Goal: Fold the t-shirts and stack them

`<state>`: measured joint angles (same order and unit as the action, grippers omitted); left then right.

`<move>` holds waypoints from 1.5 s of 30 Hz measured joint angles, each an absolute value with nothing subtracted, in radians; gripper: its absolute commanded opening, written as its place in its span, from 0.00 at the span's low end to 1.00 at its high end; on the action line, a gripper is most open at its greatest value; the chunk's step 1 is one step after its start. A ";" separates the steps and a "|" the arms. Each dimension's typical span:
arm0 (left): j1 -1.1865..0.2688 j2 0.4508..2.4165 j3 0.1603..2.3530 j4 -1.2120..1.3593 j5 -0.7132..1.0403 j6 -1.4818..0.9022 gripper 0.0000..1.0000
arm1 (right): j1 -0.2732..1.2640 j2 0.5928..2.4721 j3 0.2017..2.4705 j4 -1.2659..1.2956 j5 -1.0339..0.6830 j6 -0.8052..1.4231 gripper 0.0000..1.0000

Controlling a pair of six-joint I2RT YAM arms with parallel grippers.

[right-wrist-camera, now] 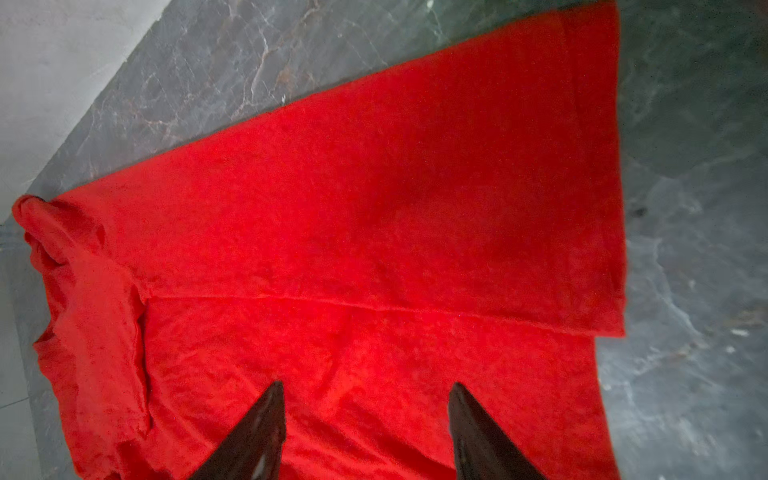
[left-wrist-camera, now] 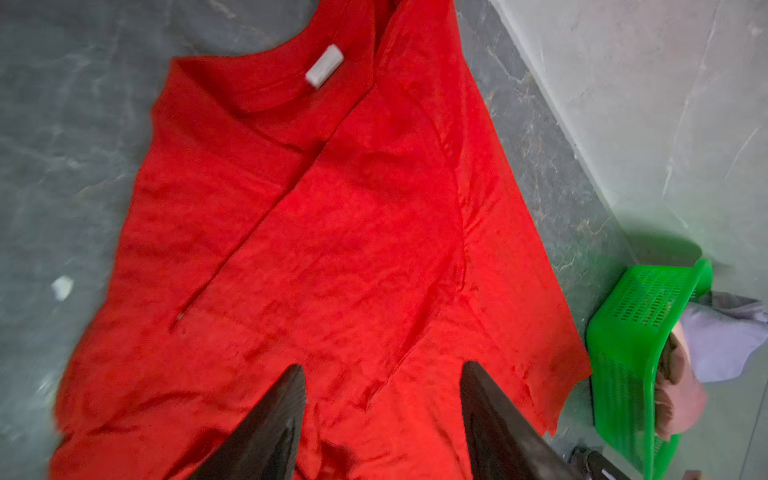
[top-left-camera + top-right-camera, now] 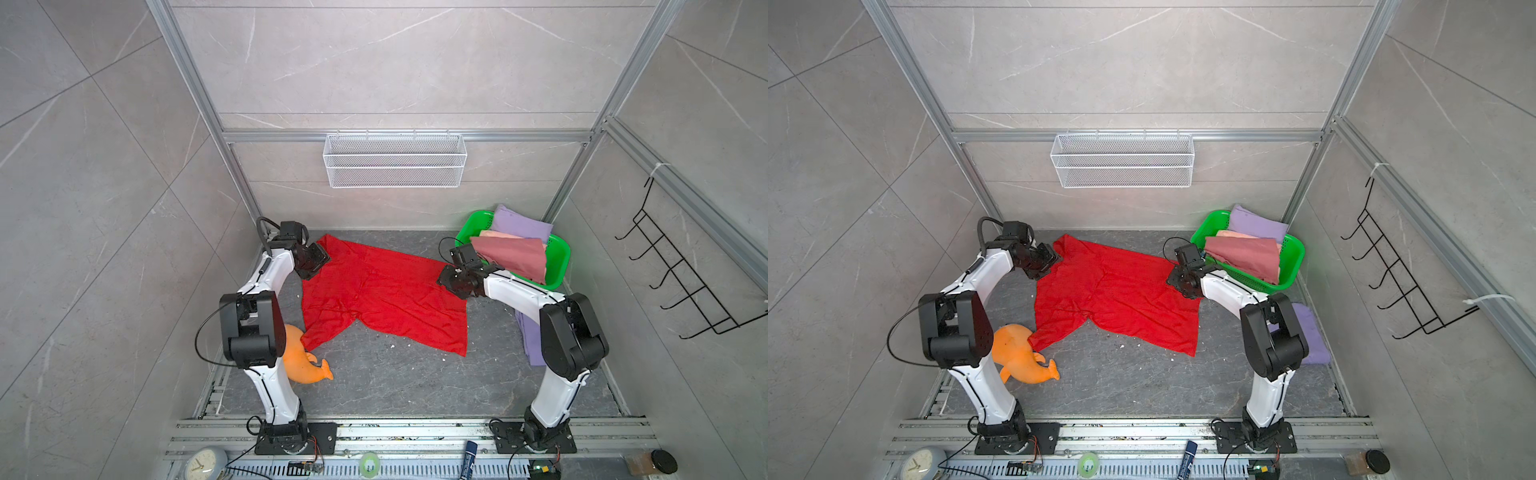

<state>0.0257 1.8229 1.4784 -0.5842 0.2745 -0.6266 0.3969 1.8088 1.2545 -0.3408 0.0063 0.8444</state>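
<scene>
Red t-shirt (image 3: 386, 299) lies spread under the parted left claw (image 2: 382, 365) and right claw (image 1: 366, 383).

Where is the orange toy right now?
In both top views the toy sits front left, beside the left arm, against the red shirt's near corner.

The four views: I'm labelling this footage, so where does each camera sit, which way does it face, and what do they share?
Top views: high behind the robot, looking down; both show the left arm, right arm, red t-shirt and green basket.
Left wrist: on the left arm, looking past the open left gripper along the t-shirt towards its white label.
Right wrist: on the right arm, looking past the open right gripper across the t-shirt.
Shared: every view shows the t-shirt; the left wrist view also catches the basket.
</scene>
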 measured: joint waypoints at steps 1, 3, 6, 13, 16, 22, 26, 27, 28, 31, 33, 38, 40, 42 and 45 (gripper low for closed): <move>0.023 1.787 1.440 -0.601 0.260 -0.619 0.63 | 0.397 1.797 1.240 -0.348 0.002 0.844 0.63; 0.021 1.724 1.366 -0.622 0.233 -0.611 0.63 | 0.400 1.774 1.206 -0.356 -0.005 0.845 0.63; 0.018 1.657 1.253 -0.631 0.213 -0.609 0.63 | 0.413 1.754 1.157 -0.356 -0.011 0.858 0.63; 0.015 1.648 1.124 -0.578 0.215 -0.636 0.63 | 0.452 1.819 1.162 -0.355 -0.007 0.905 0.63; 0.015 1.698 1.148 -0.533 0.220 -0.645 0.62 | 0.453 1.901 1.217 -0.356 0.008 0.924 0.63; 0.015 1.860 1.230 -0.464 0.237 -0.669 0.62 | 0.453 2.032 1.373 -0.359 0.044 0.963 0.63; 0.015 1.932 1.282 -0.459 0.238 -0.682 0.62 | 0.453 2.112 1.494 -0.394 0.074 0.977 0.63; 0.015 1.941 1.291 -0.460 0.238 -0.683 0.62 | 0.453 2.134 1.528 -0.406 0.080 0.976 0.63; 0.015 1.953 1.302 -0.460 0.238 -0.686 0.62 | 0.453 2.160 1.569 -0.422 0.087 0.976 0.63; 0.016 1.969 1.319 -0.459 0.237 -0.699 0.62 | 0.453 2.235 1.693 -0.473 0.106 0.971 0.63; 0.020 1.970 1.320 -0.460 0.236 -0.714 0.62 | 0.453 2.275 1.764 -0.509 0.117 0.960 0.63; 0.040 1.951 1.274 -0.416 0.240 -0.773 0.62 | 0.450 2.398 1.976 -0.598 0.128 0.893 0.63; 0.049 1.924 1.232 -0.388 0.237 -0.795 0.62 | 0.448 2.460 2.088 -0.638 0.127 0.862 0.63; 0.058 1.896 1.189 -0.369 0.231 -0.813 0.62 | 0.447 2.522 2.200 -0.680 0.127 0.834 0.63; 0.064 1.853 1.132 -0.350 0.210 -0.841 0.62 | 0.445 2.618 2.375 -0.733 0.113 0.783 0.63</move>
